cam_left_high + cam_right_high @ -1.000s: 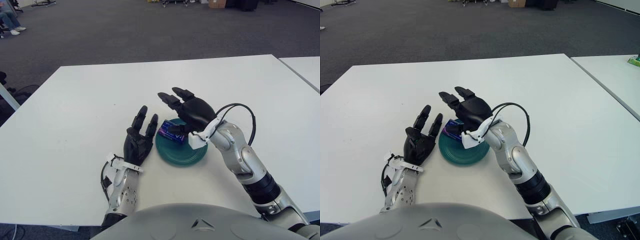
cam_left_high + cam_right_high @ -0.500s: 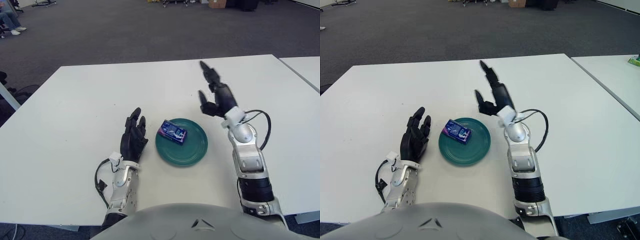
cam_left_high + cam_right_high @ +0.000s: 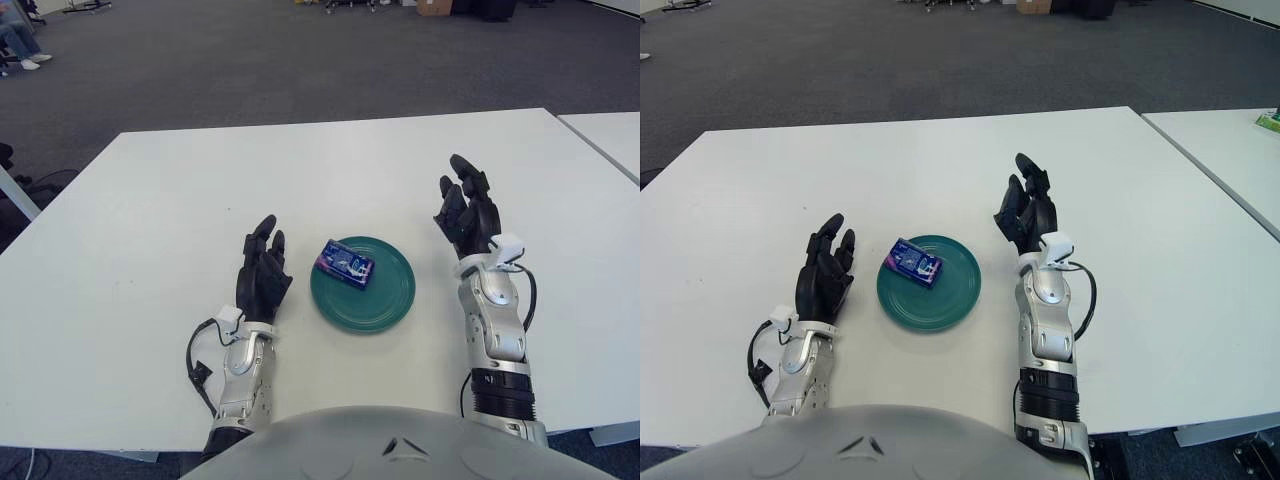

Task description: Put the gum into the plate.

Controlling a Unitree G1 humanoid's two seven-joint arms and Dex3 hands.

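Observation:
A small blue and purple gum pack [image 3: 346, 264] lies on the left part of a round green plate [image 3: 380, 298] in the middle of the white table. My right hand [image 3: 466, 210] is raised to the right of the plate, fingers relaxed and holding nothing. On the plate's left side shows my left hand [image 3: 261, 276], fingers extended and empty. Neither hand touches the gum or the plate.
The white table [image 3: 150, 220] stretches wide around the plate. A second white table [image 3: 610, 135] stands at the far right. Grey carpet floor lies beyond the far edge, with a seated person [image 3: 15, 40] at the far left.
My right hand has let go of the gum, lifted off the plate and drawn back to the right. The gum now lies uncovered in the plate. The left hand shifted slightly back.

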